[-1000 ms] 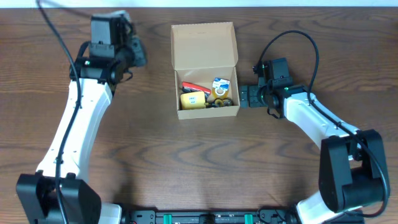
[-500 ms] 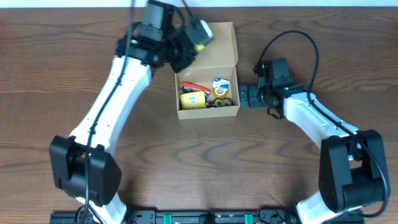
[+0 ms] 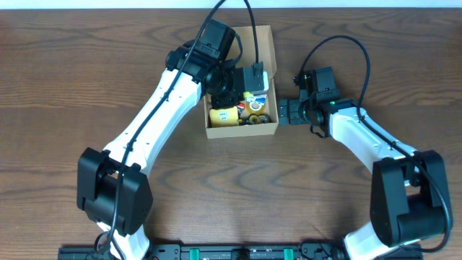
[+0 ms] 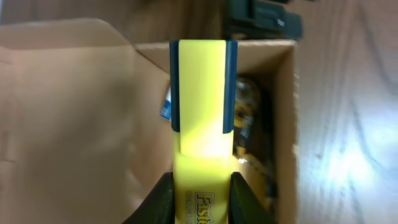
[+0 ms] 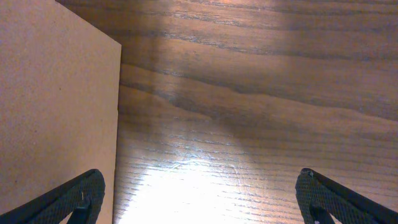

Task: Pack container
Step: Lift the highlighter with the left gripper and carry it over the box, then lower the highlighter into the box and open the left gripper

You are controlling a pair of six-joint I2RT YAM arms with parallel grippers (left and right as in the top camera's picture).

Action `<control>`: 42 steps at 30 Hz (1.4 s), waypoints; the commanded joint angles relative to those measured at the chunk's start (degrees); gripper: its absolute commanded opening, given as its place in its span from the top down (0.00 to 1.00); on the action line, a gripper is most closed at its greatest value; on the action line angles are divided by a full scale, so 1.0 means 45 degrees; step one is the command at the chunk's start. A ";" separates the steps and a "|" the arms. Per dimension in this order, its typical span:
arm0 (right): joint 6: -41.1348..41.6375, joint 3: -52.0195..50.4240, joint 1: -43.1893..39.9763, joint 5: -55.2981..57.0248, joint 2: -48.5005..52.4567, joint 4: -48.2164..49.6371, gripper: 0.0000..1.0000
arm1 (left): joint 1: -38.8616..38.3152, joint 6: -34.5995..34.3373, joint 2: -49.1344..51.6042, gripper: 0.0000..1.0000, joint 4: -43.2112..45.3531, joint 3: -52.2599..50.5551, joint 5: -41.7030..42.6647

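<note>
The tan cardboard container (image 3: 264,131) sits open at the table's centre back, its flap lid (image 3: 264,45) raised behind it. It holds a yellow item (image 3: 224,115), a tape roll (image 3: 255,108) and other small stationery. My left gripper (image 3: 249,79) is over the box, shut on a yellow highlighter with a dark cap (image 4: 200,118), which points down over the box interior (image 4: 261,124) in the left wrist view. My right gripper (image 3: 286,112) is open beside the box's right wall (image 5: 56,106), with bare wood between its fingers (image 5: 199,196).
Dark wood table (image 3: 231,195) all round the box. The right arm's black cable (image 3: 346,47) loops above its wrist. The left arm reaches across from the front left.
My left arm swung right from the far left of the table to above the box, carrying the highlighter. The right arm has not moved.
</note>
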 commanded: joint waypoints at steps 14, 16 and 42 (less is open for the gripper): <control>-0.0185 -0.0024 -0.0034 0.0005 0.0117 -0.0015 0.01 | -0.0126 0.0471 0.2011 0.94 -0.0685 0.0287 0.0083; -0.0185 -0.0024 -0.0034 0.0010 0.0117 -0.0015 0.01 | -0.0126 0.0471 0.2132 0.94 -0.0699 0.0287 0.0078; -0.0185 -0.0024 -0.0034 0.0010 0.0117 -0.0015 0.01 | -0.0194 0.0568 0.2210 0.94 -0.1273 -0.0131 -0.0680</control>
